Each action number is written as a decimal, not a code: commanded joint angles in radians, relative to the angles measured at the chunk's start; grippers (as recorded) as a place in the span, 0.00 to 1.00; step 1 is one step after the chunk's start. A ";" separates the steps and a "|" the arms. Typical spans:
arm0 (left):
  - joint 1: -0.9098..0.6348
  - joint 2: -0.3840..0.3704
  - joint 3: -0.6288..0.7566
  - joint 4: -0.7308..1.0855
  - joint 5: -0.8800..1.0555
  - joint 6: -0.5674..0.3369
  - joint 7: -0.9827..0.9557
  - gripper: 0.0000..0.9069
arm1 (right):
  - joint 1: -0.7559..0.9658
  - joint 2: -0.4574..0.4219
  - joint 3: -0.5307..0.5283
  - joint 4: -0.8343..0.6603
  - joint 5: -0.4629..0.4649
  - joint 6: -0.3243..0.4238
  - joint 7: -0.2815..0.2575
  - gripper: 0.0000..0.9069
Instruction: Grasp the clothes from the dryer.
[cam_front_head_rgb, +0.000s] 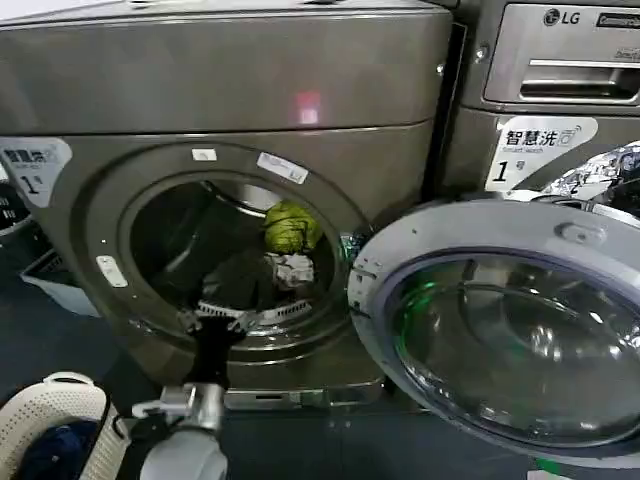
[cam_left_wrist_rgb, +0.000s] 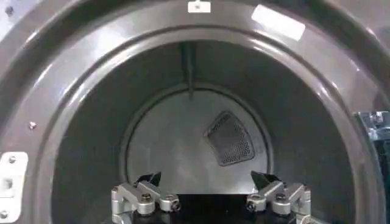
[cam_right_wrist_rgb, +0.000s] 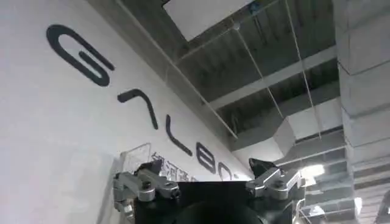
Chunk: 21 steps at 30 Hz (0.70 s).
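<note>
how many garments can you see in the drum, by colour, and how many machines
Yellow-green garment: 1
White-grey garment: 1
Dark garment: 1, hard to make out
Bronze-grey dryer, door open: 1
Silver LG machine: 1
Total: 3 garments and 2 machines, 5 things

The open left gripper is at the drum mouth.

Two front-loading machines stand side by side: one large bronze-grey dryer (cam_front_head_rgb: 250, 110) with its round porthole door swung open, and one silver-panelled LG machine (cam_front_head_rgb: 560, 90). Inside the dryer's drum lie three soft garments: one yellow-green bundle (cam_front_head_rgb: 290, 226), one white-grey piece (cam_front_head_rgb: 293, 268) just below it and one dark piece. One cream perforated plastic basket (cam_front_head_rgb: 45, 415) sits on the floor, holding one dark blue cloth (cam_front_head_rgb: 55, 450). Two white "1" stickers show, one on each machine.
</note>
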 joint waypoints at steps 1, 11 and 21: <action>-0.269 0.004 -0.004 0.262 -0.085 0.001 0.013 1.00 | -0.007 0.000 0.017 0.001 -0.029 -0.032 0.003 1.00; -0.617 -0.017 0.023 0.657 -0.149 -0.024 0.058 1.00 | -0.002 0.008 0.022 -0.006 -0.025 -0.019 -0.014 1.00; -0.886 -0.042 0.052 1.056 -0.130 -0.056 0.220 1.00 | -0.002 0.007 0.031 -0.016 -0.023 -0.013 -0.018 1.00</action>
